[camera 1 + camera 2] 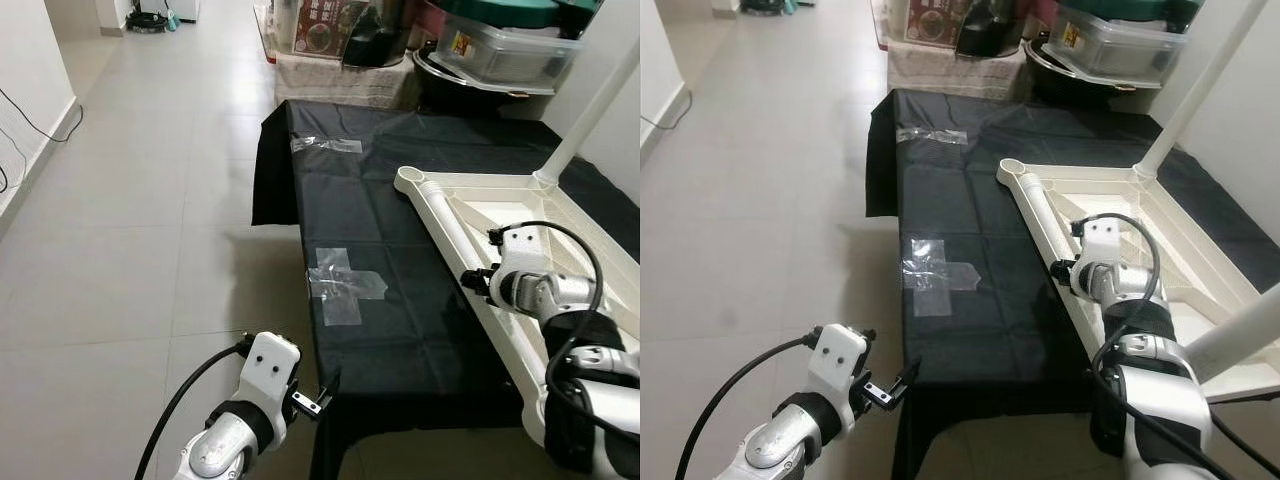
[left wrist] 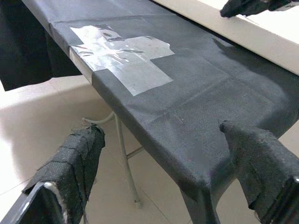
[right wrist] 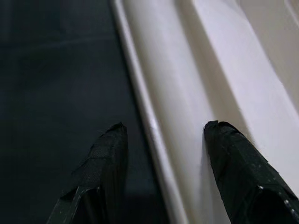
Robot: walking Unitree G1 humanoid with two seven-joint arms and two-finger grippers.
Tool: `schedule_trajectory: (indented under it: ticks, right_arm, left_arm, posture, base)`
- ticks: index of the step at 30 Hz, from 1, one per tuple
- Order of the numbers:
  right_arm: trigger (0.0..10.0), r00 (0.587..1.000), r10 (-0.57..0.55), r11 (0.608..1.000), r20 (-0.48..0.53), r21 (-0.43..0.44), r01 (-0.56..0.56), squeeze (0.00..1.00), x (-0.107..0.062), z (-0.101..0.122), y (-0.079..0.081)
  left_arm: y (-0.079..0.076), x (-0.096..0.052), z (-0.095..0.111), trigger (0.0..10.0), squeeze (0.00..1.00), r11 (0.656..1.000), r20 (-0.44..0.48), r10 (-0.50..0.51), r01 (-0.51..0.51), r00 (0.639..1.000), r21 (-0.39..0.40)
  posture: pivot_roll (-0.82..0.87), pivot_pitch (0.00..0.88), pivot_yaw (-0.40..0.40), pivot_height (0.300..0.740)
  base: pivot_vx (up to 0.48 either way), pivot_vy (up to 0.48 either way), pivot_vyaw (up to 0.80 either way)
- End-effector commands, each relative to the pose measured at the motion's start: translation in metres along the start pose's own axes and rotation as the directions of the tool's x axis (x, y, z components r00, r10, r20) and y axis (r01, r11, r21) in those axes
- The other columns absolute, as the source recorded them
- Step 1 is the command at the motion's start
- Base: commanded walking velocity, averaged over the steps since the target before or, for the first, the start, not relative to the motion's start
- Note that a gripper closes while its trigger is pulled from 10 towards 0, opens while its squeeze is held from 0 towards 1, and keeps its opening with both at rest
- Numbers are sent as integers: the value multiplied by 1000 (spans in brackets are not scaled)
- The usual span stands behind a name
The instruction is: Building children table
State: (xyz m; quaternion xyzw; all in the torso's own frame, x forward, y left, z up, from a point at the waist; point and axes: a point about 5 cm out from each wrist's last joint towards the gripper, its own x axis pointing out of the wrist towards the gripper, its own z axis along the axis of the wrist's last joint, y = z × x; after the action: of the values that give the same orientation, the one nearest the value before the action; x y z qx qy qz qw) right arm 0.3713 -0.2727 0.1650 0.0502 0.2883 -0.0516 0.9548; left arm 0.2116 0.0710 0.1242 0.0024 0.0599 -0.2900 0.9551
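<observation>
Left claw (image 1: 322, 398) wide, idle off tabletop (image 1: 400, 330) near corner | right claw (image 3: 163, 154) wide, straddling white table frame (image 1: 470, 250) edge | step: I think gripping frame | next: close, hold steady

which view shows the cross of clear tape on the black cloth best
The left wrist view: the tape cross lies close and sharp, wrinkles visible, at the black cloth edge beyond the open left gripper. Both eye views show it smaller, from above, left of the white table frame. The right wrist view looks along that frame's edge instead.
</observation>
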Motion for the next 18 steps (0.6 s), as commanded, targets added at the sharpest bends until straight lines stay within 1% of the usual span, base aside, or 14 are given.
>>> schedule_trajectory:
  ticks: [1, 2, 3, 5, 7, 8, 10, 11, 14, 17, 18]
  right_arm:
    - [10000, 1000, 20, 1000, 20, 17, -20, 0, -1, 4, -1]
    - [10000, 999, 43, 999, 30, 18, -43, 0, -1, 5, 1]
    - [10000, 999, 43, 999, 30, 18, -43, 0, -1, 5, 1]
    - [10000, 996, 89, 996, 9, -6, -89, 0, 0, 2, 7]
    - [10000, 993, 109, 993, -47, -39, -111, 0, 2, -7, 10]
    - [10000, 993, 109, 993, -47, -39, -111, 0, 2, -7, 10]
    - [10000, 989, 97, 991, -109, -78, -106, 0, 5, -22, 8]
    - [10000, 988, 91, 991, -123, -88, -102, 0, 6, -25, 7]
    - [10000, 988, 82, 991, -132, -94, -95, 0, 6, -28, 5]
    - [10000, 989, 50, 993, -138, -98, -64, 0, 6, -30, -1]
    - [10000, 989, 50, 993, -138, -98, -64, 0, 6, -30, -1]
  left_arm:
    - [-2, 0, -2, 10000, 0, 1000, -17, -14, 14, 1000, -4]
    - [-2, 1, -2, 10000, 0, 1000, -18, -15, 14, 1000, -4]
    - [-2, 1, -2, 10000, 0, 1000, -18, -15, 14, 1000, -4]
    - [-2, 1, -2, 10000, 0, 1000, -19, -16, 15, 1000, -4]
    - [-2, 1, -2, 10000, 0, 1000, -20, -17, 16, 1000, -3]
    - [-2, 1, -2, 10000, 0, 1000, -20, -17, 16, 1000, -3]
    - [-2, 2, -2, 10000, 0, 1000, -18, -18, 18, 1000, -3]
    - [-2, 2, -1, 10000, 0, 1000, -17, -18, 18, 1000, -2]
    - [-2, 1, -1, 10000, 0, 1000, -16, -19, 19, 1000, -1]
    - [-3, 1, 0, 10000, 0, 1000, -14, -21, 21, 1000, 1]
    - [-3, 1, 0, 10000, 0, 1000, -14, -21, 21, 1000, 1]
  posture:
    - [40, 134, -158, 740]
    - [42, 131, -158, 740]
    - [42, 131, -158, 740]
    - [41, 130, -157, 740]
    - [39, 128, -155, 740]
    - [39, 128, -155, 740]
    - [40, 127, -156, 740]
    - [40, 127, -156, 740]
    - [41, 127, -155, 740]
    - [40, 128, -157, 740]
    - [40, 128, -157, 740]
  base:
    - [0, 0, 0]
    - [0, 0, 0]
    - [0, 0, 0]
    - [0, 0, 0]
    - [0, 0, 0]
    - [0, 0, 0]
    - [0, 0, 0]
    - [0, 0, 0]
    - [0, 0, 0]
    - [0, 0, 0]
    - [0, 0, 0]
